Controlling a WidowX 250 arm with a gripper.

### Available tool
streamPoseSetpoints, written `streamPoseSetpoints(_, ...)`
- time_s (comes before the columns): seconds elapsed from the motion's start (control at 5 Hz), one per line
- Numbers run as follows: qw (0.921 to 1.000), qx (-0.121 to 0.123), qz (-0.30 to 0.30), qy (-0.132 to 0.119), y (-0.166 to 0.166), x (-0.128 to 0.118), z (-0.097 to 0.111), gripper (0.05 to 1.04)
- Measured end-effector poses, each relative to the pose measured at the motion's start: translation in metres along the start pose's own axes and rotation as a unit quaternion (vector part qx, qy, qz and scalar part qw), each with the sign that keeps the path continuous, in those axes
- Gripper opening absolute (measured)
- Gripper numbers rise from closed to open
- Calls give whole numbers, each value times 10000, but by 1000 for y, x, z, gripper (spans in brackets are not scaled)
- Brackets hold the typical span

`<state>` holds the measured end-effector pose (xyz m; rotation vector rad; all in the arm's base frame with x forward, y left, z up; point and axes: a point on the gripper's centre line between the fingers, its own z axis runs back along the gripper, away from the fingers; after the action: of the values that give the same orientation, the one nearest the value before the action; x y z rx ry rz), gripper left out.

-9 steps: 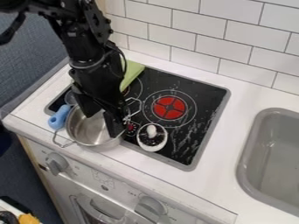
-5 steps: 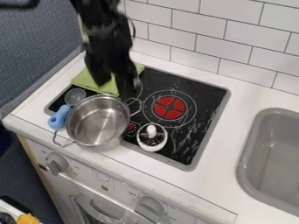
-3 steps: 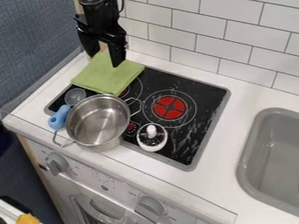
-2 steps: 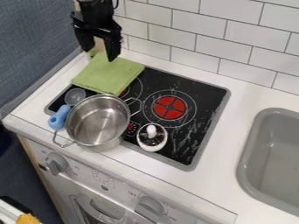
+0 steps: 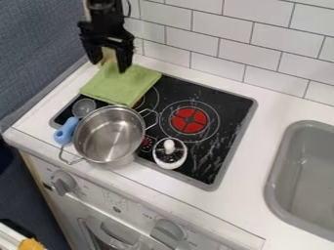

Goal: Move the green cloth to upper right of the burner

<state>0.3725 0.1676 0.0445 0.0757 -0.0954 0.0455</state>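
Note:
My gripper (image 5: pixel 110 67) hangs open at the upper left, over the back edge of the green cloth (image 5: pixel 120 85); whether its fingertips touch the cloth, I cannot tell. Nothing is held between them. The cloth lies folded and flat across the back left corner of the black stove top, partly on the white counter, and covers part of the rear left burner (image 5: pixel 148 97). A red burner (image 5: pixel 189 120) glows to the right of the cloth, uncovered.
A steel pot (image 5: pixel 110 135) stands in front of the cloth, with a blue-handled utensil (image 5: pixel 66 131) at its left. A white object with a knob (image 5: pixel 170 154) sits right of the pot. The grey sink (image 5: pixel 306 171) is at the right; a tiled wall (image 5: pixel 251 41) runs behind.
My gripper has moved from over the pot up and back to the cloth's rear edge, uncovering pot and cloth, and shifted slightly left at the end. The cloth looks unmoved.

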Motion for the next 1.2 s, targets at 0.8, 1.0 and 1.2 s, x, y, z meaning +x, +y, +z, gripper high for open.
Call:
streamPoseSetpoints(0.8, 9990, 62, -283, 351, -42, 2, -32, 1001)
streamPoseSetpoints(1.0, 9980, -242, -484, 315, -92, 11, -30, 1001)
streamPoseSetpoints(1.2, 9950, -347, -808, 482, -151, 12, -25, 1001)
